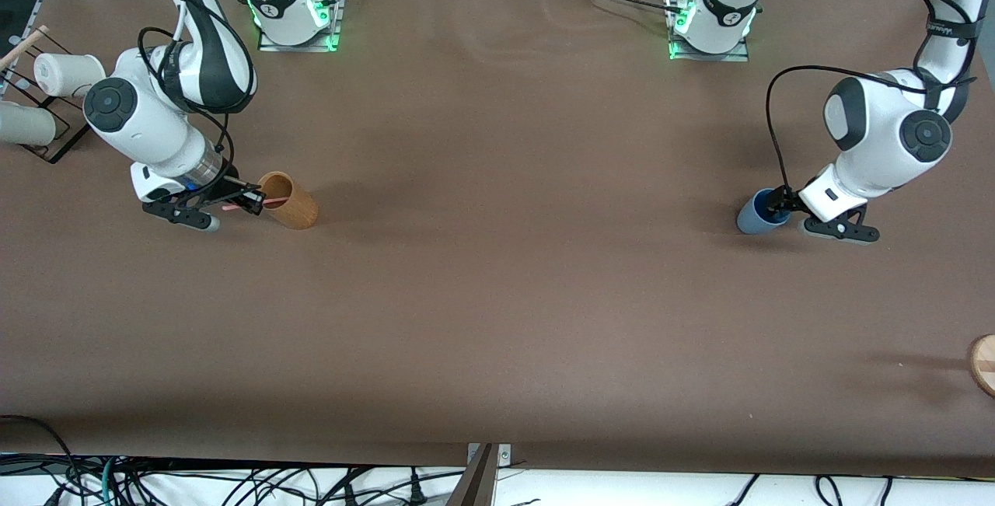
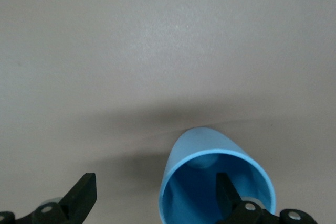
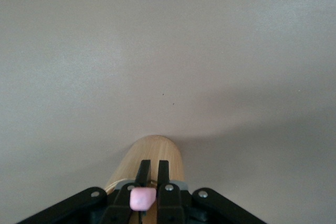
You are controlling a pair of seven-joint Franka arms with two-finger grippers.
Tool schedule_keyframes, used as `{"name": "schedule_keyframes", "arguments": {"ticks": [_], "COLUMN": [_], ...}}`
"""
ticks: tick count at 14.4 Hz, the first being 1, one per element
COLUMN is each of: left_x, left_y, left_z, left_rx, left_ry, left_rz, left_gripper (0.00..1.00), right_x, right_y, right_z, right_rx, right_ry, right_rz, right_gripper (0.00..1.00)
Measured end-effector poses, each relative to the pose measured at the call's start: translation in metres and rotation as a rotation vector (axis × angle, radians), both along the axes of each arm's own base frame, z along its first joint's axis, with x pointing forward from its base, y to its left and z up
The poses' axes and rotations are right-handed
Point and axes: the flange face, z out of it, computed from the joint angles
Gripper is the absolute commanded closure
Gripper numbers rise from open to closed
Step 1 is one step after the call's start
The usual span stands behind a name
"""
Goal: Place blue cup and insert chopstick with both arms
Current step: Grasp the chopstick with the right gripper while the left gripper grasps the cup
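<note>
the chopstick (image 1: 274, 200), pinched by the right gripper (image 1: 250, 200), points steeply down, its tip in the upright tan wooden cup (image 1: 289, 200) at the right arm's end. the left gripper (image 1: 785, 207) is spread, one finger inside the upright blue cup (image 1: 758, 213).

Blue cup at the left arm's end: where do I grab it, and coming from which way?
Grip the blue cup by its rim wall, one finger inside and one outside, coming straight at its open mouth. It faces the left gripper, whose open fingers already straddle that wall, so closing looks sufficient.
</note>
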Motion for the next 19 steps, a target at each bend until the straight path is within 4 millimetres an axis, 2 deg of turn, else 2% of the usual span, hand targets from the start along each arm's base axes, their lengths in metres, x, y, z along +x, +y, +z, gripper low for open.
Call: {"name": "schedule_keyframes", "arguments": {"ticks": [2,4,6,7,11,13,14,16,19], "left_x": [-0.006,-0.007,-0.007,-0.007,-0.004,0.004,0.01,0.028,0.047], "left_y": [-0.001,-0.001,-0.002,-0.003,-0.005,-0.011,-0.021,-0.064,-0.164], "left_z": [-0.006,-0.008,-0.008,-0.007,-0.005,0.005,0.012,0.033,0.066], "left_rx": [0.001,0.002,0.002,0.001,0.002,-0.002,-0.015,-0.051,-0.066], "left_ry": [-0.001,-0.009,-0.008,-0.006,-0.011,-0.022,-0.018,-0.004,-0.006], "left_rz": [-0.001,0.0,-0.002,-0.003,-0.006,-0.005,0.005,0.038,0.073], "left_gripper": [1.0,1.0,1.0,1.0,1.0,1.0,1.0,1.0,1.0], "right_x": [-0.001,0.0,0.003,0.007,0.026,0.029,0.03,0.032,0.032], "right_y": [0.0,0.0,0.001,0.002,0.004,0.005,0.006,0.013,0.021], "right_z": [0.003,0.008,0.024,0.038,0.115,0.144,0.154,0.171,0.187], "right_rx": [0.0,-0.001,-0.003,-0.004,-0.006,-0.009,-0.015,-0.035,-0.055], "right_ry": [0.002,0.0,0.02,0.034,0.068,0.07,0.071,0.071,0.075], "right_rz": [0.0,0.001,0.005,0.008,0.044,0.07,0.081,0.107,0.14], "right_gripper": [1.0,1.0,1.0,1.0,1.0,1.0,1.0,1.0,1.0]}}
